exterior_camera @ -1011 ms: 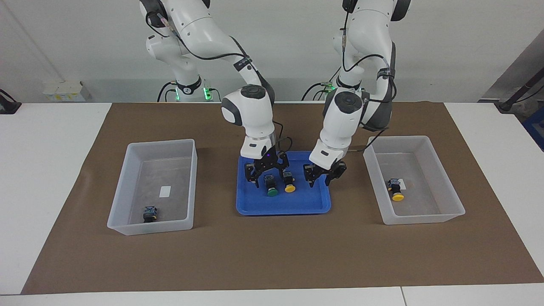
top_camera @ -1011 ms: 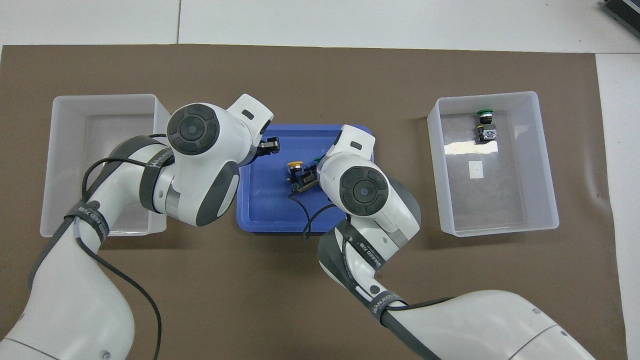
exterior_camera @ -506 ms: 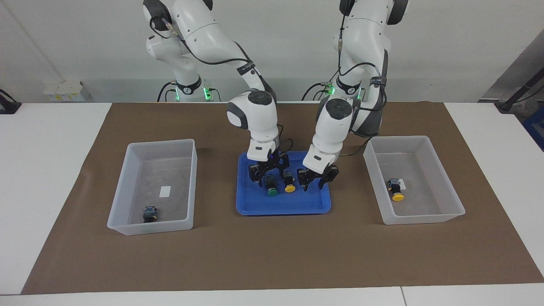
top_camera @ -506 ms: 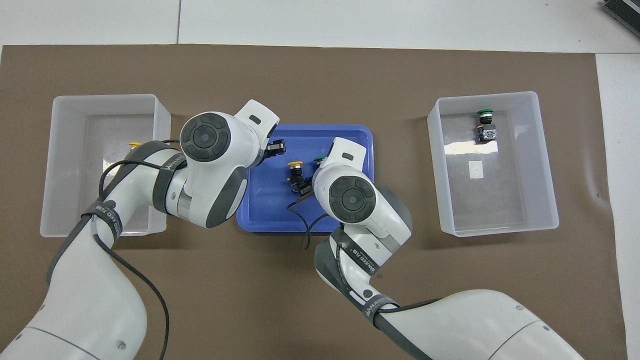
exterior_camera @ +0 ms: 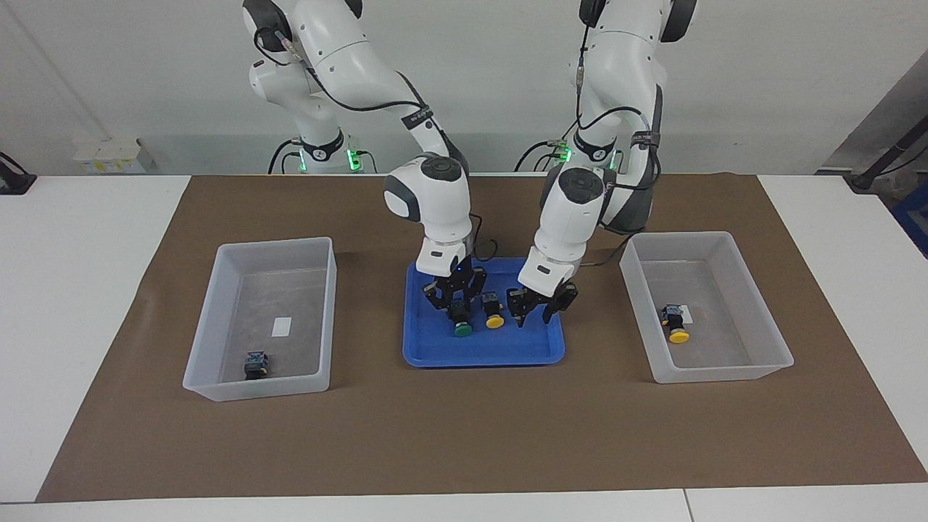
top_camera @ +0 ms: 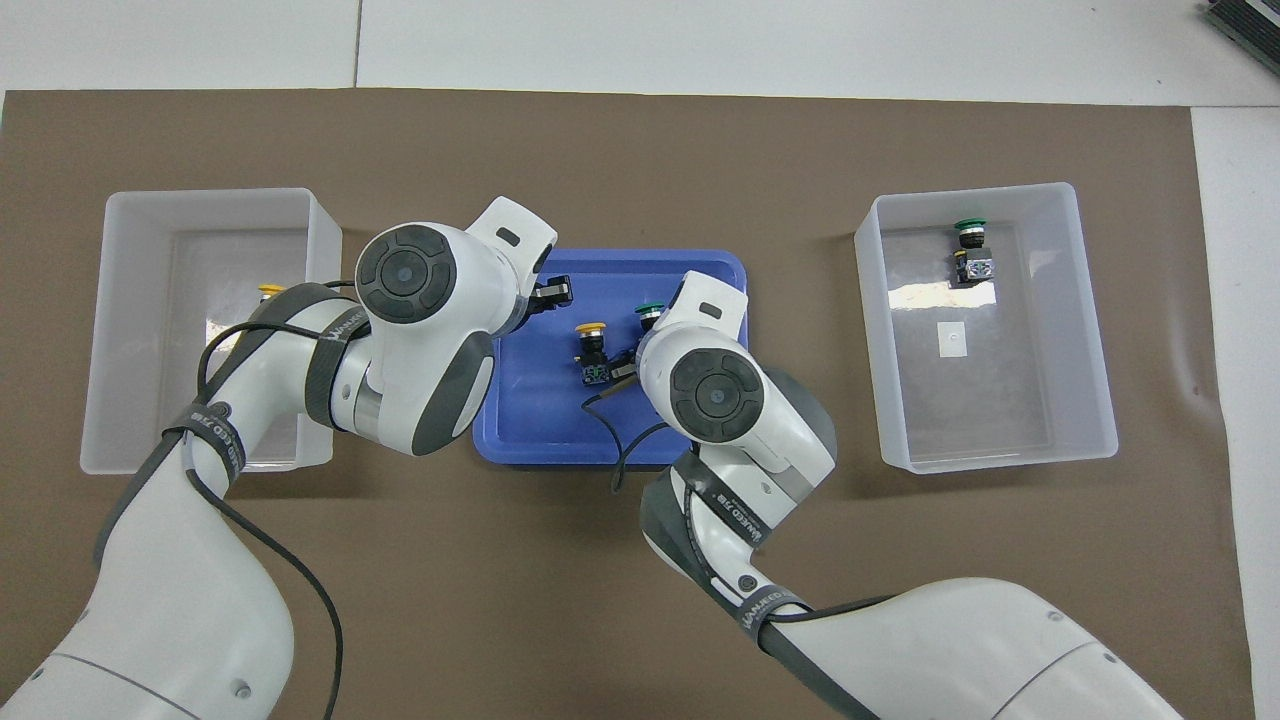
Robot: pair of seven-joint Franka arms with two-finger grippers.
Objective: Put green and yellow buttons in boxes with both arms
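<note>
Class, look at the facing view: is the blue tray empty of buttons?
No: a green-capped button and a yellow-capped button sit side by side in the blue tray.

You are looking at two glossy white jointed arms, the right arm (exterior_camera: 428,196) and the left arm (exterior_camera: 580,210), each built of rounded shells. Dark grey bands sit at the joints, and round dark grey caps with a dimpled pattern close the wrist housings. A thin black cable runs along each arm, held by black straps printed with white lettering you cannot read. Green lights glow at both bases. Each arm ends in a black skeletal two-finger gripper, the right gripper (exterior_camera: 455,304) and the left gripper (exterior_camera: 540,308).
</note>
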